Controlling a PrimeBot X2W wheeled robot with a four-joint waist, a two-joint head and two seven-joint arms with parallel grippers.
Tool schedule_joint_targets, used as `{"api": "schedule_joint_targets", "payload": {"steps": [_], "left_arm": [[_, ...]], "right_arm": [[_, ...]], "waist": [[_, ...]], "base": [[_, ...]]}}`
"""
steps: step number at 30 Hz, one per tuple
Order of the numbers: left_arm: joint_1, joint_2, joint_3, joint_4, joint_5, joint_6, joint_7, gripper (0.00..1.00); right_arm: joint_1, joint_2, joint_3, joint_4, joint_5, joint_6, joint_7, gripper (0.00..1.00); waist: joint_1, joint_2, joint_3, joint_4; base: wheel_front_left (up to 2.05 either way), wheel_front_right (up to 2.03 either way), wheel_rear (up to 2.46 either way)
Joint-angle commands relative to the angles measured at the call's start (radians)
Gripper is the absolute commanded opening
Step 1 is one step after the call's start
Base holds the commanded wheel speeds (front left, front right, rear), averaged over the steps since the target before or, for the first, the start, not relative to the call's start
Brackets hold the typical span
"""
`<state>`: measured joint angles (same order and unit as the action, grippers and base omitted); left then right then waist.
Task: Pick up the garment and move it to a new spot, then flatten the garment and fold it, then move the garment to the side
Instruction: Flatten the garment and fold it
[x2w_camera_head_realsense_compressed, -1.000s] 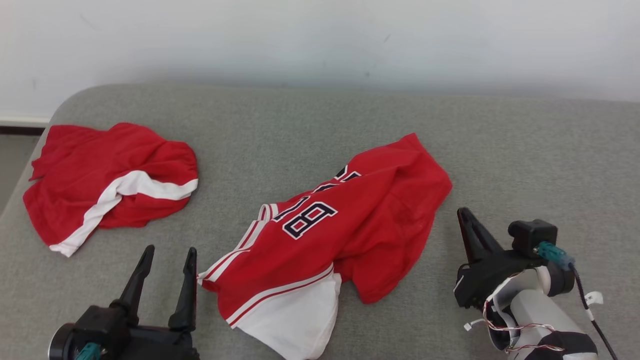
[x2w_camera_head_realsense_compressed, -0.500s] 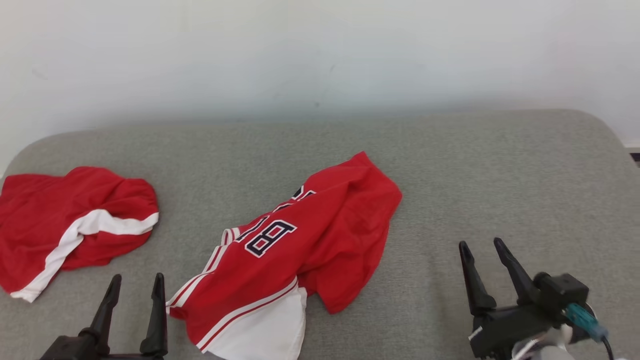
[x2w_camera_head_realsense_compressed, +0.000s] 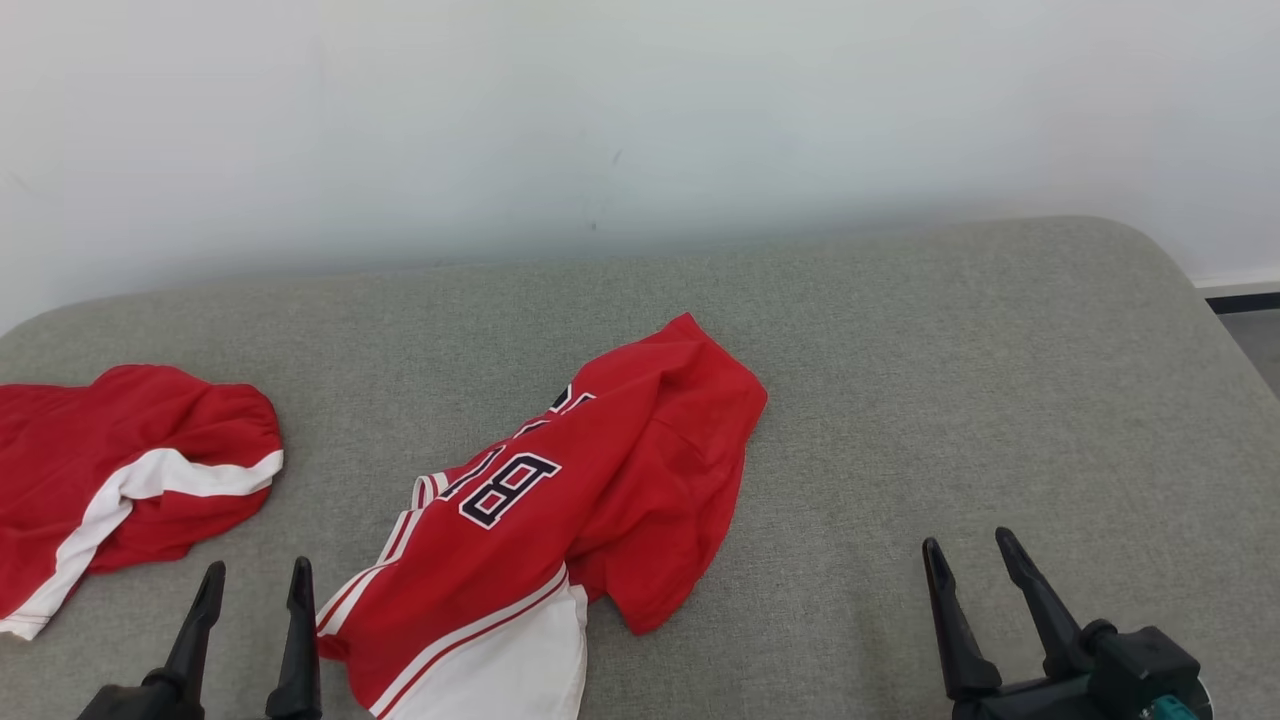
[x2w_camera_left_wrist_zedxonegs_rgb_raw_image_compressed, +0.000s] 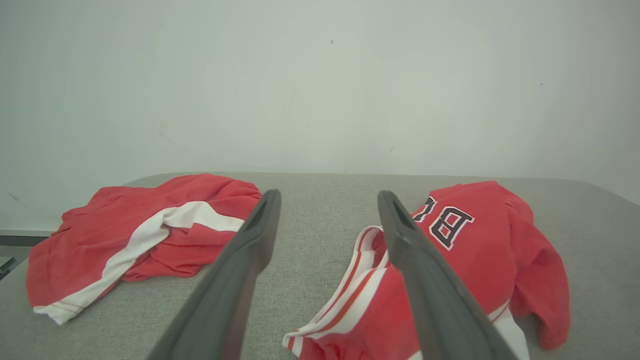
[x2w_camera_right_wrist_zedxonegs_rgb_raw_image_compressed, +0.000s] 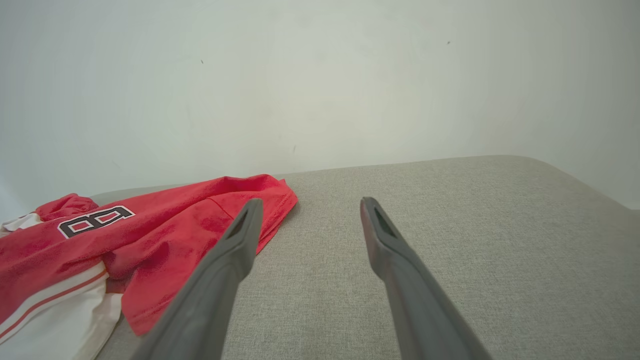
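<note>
Evidently, the left gripper (x2w_camera_head_realsense_compressed: 257, 568) and right gripper (x2w_camera_head_realsense_compressed: 968, 540) were held apart, empty; a single layer of the crumpled jersey (x2w_camera_head_realsense_compressed: 560, 520) might be pinched, leaving it bunched.

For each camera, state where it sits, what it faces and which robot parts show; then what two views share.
Head view: head, looking down at the grey cushion; left gripper and right gripper at bottom.
Left wrist view: left wrist, facing the wall over the numbered jersey and striped red garment; own fingers show.
Right wrist view: right wrist, facing the wall; own fingers show.
Shared: both wrist views show the numbered jersey.
</note>
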<state>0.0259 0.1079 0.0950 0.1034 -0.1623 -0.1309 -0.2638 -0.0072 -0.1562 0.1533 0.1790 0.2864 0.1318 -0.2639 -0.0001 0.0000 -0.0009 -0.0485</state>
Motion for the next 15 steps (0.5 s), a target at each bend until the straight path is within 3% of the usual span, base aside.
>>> {"api": "schedule_joint_targets", "payload": {"steps": [1, 15], "left_arm": [[0.014, -0.002, 0.006, 0.004, 0.008, 0.002, -0.001, 1.0], [0.023, -0.001, -0.021, 0.026, 0.004, 0.001, -0.001, 1.0]], "right_arm": [[0.016, 0.005, 0.003, -0.007, -0.013, -0.002, -0.001, 1.0], [0.014, 0.018, 0.009, 0.004, -0.022, -0.002, -0.001, 1.0]], "waist": [[0.0001, 0.0, -0.001, 0.002], [0.0001, 0.0, 0.002, 0.014]], "base": [[0.0, 0.0, 0.0], [0.0, 0.0, 0.0]]}}
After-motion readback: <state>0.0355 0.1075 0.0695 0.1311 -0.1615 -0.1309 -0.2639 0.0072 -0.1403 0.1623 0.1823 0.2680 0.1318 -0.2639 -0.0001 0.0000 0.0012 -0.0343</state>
